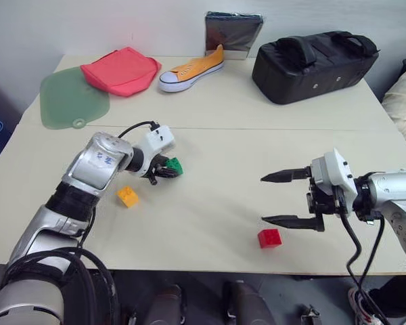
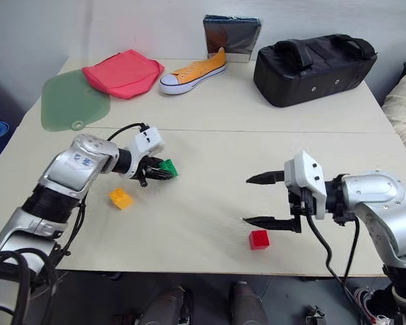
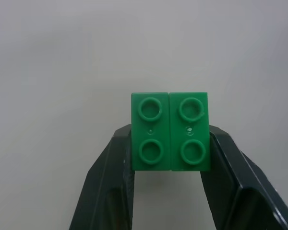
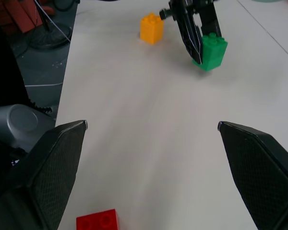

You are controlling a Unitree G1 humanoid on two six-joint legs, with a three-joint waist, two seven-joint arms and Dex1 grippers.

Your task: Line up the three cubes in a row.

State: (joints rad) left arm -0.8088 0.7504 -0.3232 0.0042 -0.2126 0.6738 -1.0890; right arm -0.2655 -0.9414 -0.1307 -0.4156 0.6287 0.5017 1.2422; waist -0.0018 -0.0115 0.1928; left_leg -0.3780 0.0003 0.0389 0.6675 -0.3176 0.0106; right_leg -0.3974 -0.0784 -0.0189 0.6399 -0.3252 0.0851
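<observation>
Right now the left gripper (image 1: 168, 168) is clenched on the green cube (image 3: 171, 130), its two black fingers (image 3: 108, 177) squeezing opposite side faces with the studs facing the wrist camera. In the right wrist view the cube looks just clear of the table (image 1: 216, 196) — tilted a little. The orange-yellow cube (image 1: 128, 196) sits near it on the table, and the red cube (image 1: 269, 237) is well apart, near the front edge, just below the right gripper (image 1: 283, 199), whose jaws stand spread wide, holding nothing.

To do this step well, I'd keep the grip square, level the cube before setting it down, and place it so all three can share one line.

As for containers — the black bag (image 1: 314, 64) at the back looks closed, its contents hidden.
</observation>
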